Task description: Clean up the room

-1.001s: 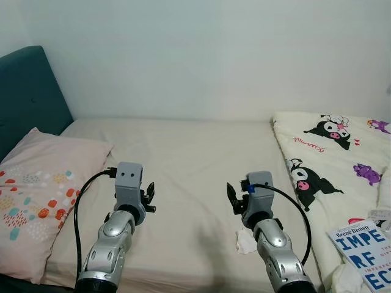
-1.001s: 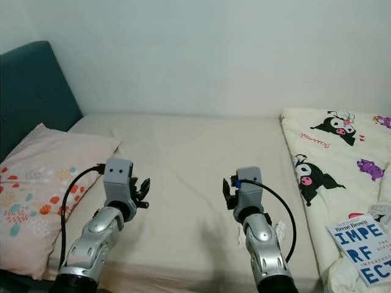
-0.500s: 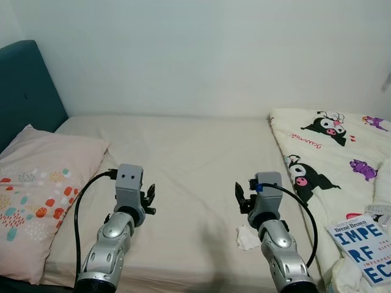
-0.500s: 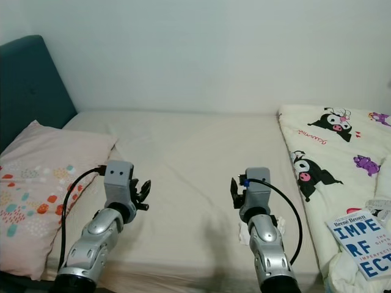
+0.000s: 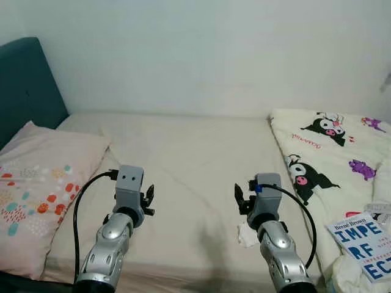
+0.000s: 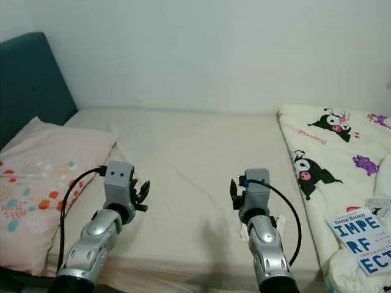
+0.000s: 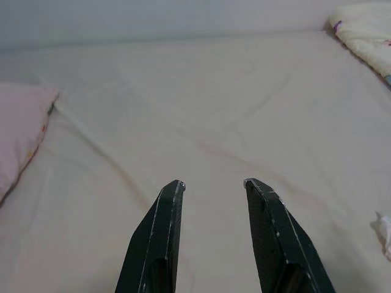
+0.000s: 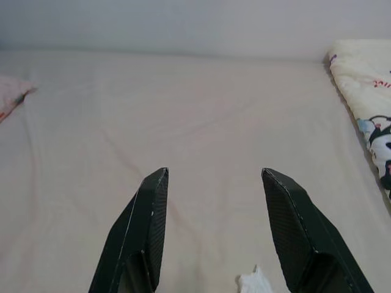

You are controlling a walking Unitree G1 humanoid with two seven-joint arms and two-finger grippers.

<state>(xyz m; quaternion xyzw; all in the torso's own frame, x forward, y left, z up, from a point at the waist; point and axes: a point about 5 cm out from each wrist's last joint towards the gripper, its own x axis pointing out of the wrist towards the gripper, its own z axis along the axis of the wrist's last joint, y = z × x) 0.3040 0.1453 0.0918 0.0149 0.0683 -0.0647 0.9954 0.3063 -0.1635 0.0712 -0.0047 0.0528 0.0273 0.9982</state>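
**Both grippers raised over the bed, empty**

Nearest the camera, the two silver arms reach forward over the near edge of the bed (image 5: 195,159). The left gripper (image 7: 214,183) hangs above the beige sheet with its fingers (image 7: 160,232) parted by a moderate gap, nothing between them. The right gripper (image 8: 214,172) hovers over the sheet too, its fingers (image 8: 142,220) spread wider, also holding nothing.

Just below the right arm, showing on its inner side, a crumpled white tissue (image 5: 246,234) lies on the sheet near the bed's front edge; the right wrist view catches it (image 8: 256,282) below and between the fingertips, not touched by them.

At the near right, a book (image 5: 365,242) with large blue letters on a white cover rests on the quilt (image 5: 333,152), which is cream with cartoon prints and covers the right side of the bed. Something small and pale lies just past the book's far corner; what it is I cannot tell.

At the left, a pink pillow (image 5: 36,183) with coloured spots lies against the teal headboard (image 5: 24,85). Beyond the bare middle of the sheet stands a plain pale wall (image 5: 201,49).
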